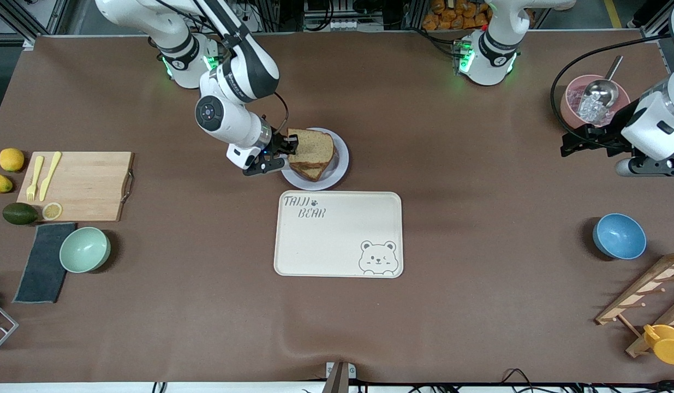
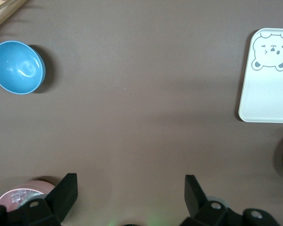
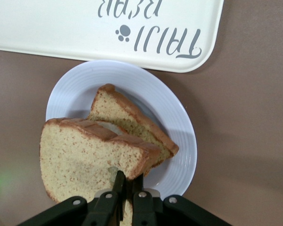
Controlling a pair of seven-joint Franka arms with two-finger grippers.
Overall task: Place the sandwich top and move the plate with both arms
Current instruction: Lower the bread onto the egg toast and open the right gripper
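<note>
sandwich top [image 3: 92, 157]: held at one crust edge, tilted, over the plate; its free end rests on or just above the lower bread slice [image 3: 132, 125]. contact between the two cannot be confirmed.
right gripper [image 3: 126, 188]: over the plate edge toward the right arm's end of the table; fingers pinched tight on the crust of the sandwich top.
lower bread slice: lies on the plate, offset from the held slice; something pale shows between the two slices, its nature unclear.
plate [image 1: 339, 164]: on the table, just beside the tray [image 1: 338, 233] and farther from the front camera than it.
left gripper [image 2: 127, 197]: waits over bare table near the pink bowl [image 1: 571, 101]; fingers spread wide, holding nothing.
stage, judged: placement of the top not yet complete; plate not yet moved.
risk 1: release while tilted; the slice may slide off the stack or land skewed.
risk 2: thin edge grip; crust may tear or slip.
risk 3: fingers well above the rim, but a push through the bread may shift the plate.
</note>
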